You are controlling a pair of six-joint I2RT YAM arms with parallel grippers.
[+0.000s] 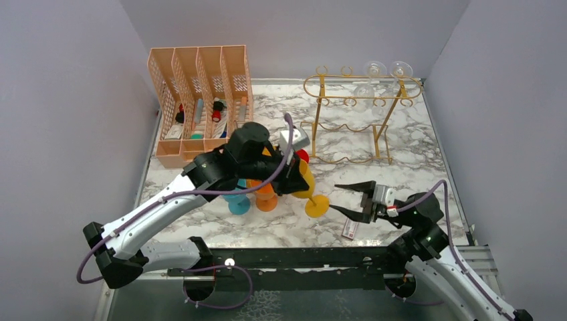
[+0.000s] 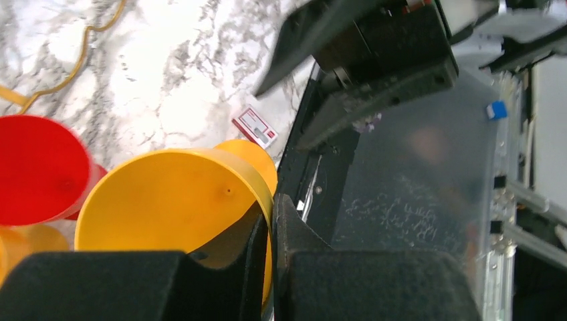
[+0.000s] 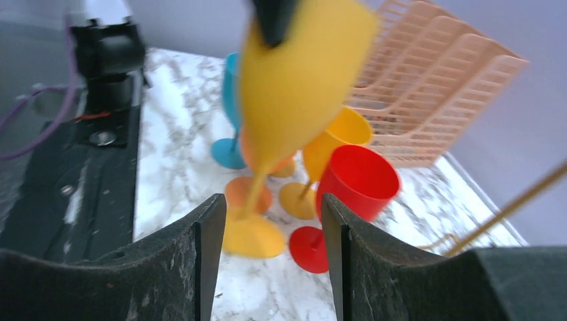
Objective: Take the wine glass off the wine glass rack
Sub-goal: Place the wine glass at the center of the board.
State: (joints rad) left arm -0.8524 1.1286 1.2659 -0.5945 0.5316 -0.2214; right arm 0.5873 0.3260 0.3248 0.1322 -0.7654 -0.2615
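Now, the yellow wine glass (image 1: 306,182) is off the wine glass rack (image 1: 334,98) and well apart from it at mid-table. The left gripper (image 2: 271,221) owns it, pinched tight on the bowl's rim with one finger inside and one outside. The left wrist view shows that grip best; from above, the arm hides it. The glass is tilted, bowl up toward the left arm, stem running down to a foot just beside the right gripper (image 1: 334,198), whose fingers are spread wide and hold nothing. The right wrist view lines stem and foot up in that gap, ahead of the fingertips, with a red glass (image 3: 358,180) standing behind. The foot hangs clear of the table (image 1: 388,167). It looks about to be handed to the right gripper.
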